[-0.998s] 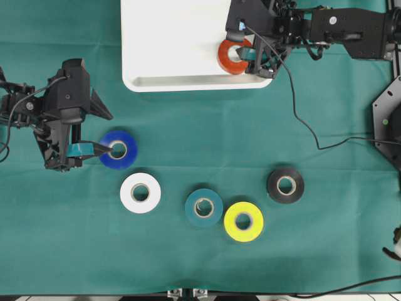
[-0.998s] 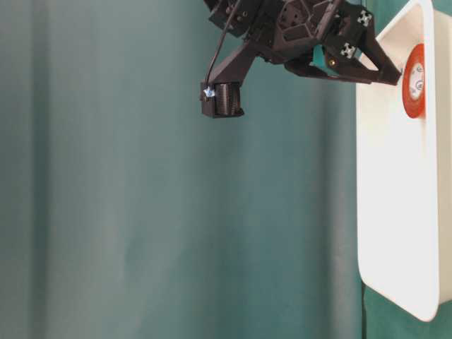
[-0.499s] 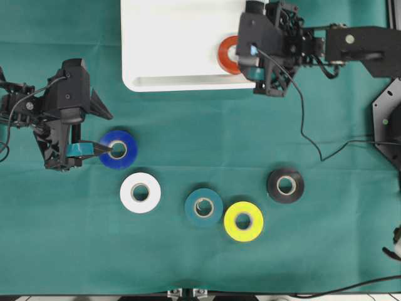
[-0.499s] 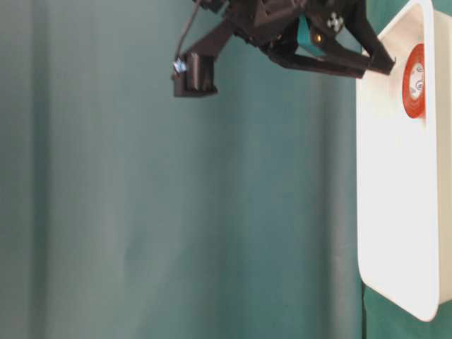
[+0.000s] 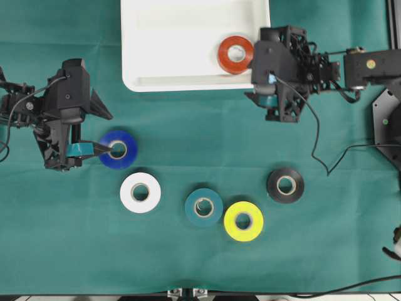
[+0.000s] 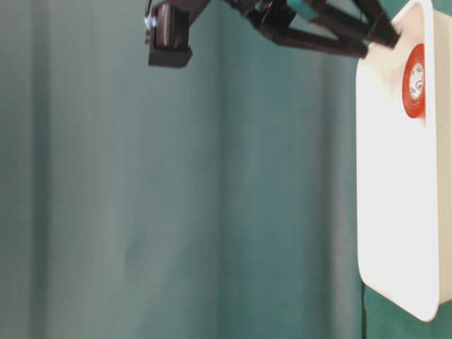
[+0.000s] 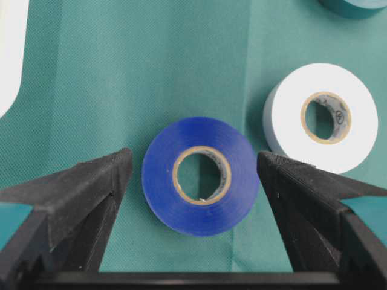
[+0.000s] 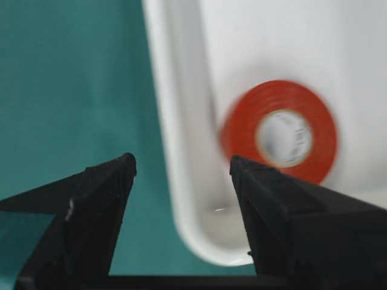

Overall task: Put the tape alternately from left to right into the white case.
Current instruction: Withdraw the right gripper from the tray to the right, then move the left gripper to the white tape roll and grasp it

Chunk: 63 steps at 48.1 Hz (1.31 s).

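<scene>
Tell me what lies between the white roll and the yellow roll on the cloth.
The teal roll lies between the white roll and the yellow roll, nearly touching the yellow one, as the overhead view shows.

Six tape rolls (image 5: 203,207), one white case (image 5: 169,44)

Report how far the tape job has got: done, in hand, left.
Done: the red-orange roll of tape lies flat in the shallow white plastic case, and the right gripper is open and empty beside the case. In hand: the left gripper is open around the blue roll, not closed on it. Left on the green cloth: blue, white, teal, yellow, black.
</scene>
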Motion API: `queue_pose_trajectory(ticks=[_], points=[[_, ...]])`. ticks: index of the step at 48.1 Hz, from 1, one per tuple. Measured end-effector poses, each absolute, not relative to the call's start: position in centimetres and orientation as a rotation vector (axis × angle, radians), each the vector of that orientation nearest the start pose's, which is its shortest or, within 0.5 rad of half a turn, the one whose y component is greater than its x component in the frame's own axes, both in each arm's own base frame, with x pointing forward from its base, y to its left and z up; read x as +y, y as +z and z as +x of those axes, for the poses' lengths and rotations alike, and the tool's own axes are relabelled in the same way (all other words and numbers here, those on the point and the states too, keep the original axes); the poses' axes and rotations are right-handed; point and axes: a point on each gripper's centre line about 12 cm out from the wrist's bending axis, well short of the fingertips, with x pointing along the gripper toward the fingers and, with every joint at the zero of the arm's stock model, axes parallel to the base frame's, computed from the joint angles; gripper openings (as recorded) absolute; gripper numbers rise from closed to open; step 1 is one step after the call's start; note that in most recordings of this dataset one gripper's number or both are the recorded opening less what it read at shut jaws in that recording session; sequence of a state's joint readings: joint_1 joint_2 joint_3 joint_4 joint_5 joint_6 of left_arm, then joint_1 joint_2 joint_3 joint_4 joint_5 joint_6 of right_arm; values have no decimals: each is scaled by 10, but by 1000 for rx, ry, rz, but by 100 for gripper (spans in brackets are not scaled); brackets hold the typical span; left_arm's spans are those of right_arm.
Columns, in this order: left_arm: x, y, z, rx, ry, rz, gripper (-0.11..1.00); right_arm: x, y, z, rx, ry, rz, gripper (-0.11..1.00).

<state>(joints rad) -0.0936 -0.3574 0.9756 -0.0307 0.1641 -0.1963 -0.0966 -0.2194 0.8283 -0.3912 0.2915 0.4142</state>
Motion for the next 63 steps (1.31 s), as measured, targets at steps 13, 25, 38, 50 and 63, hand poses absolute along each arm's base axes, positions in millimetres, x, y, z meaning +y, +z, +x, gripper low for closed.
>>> queue_pose_trajectory(ticks=[13, 25, 38, 50, 63], points=[[-27, 172, 278, 788, -5, -179, 61, -16, 170, 306, 844, -139, 47, 72], [-27, 172, 278, 788, -5, -180, 61, 1, 166, 304, 827, -84, 52, 72], [-27, 172, 278, 787, -2, -186, 61, 3, 165, 303, 825, -77, 53, 72], [-33, 173, 278, 787, -7, -216, 61, 3, 165, 304, 821, -76, 51, 72], [-48, 178, 281, 772, -51, -219, 61, 4, 162, 305, 818, -69, 56, 72]])
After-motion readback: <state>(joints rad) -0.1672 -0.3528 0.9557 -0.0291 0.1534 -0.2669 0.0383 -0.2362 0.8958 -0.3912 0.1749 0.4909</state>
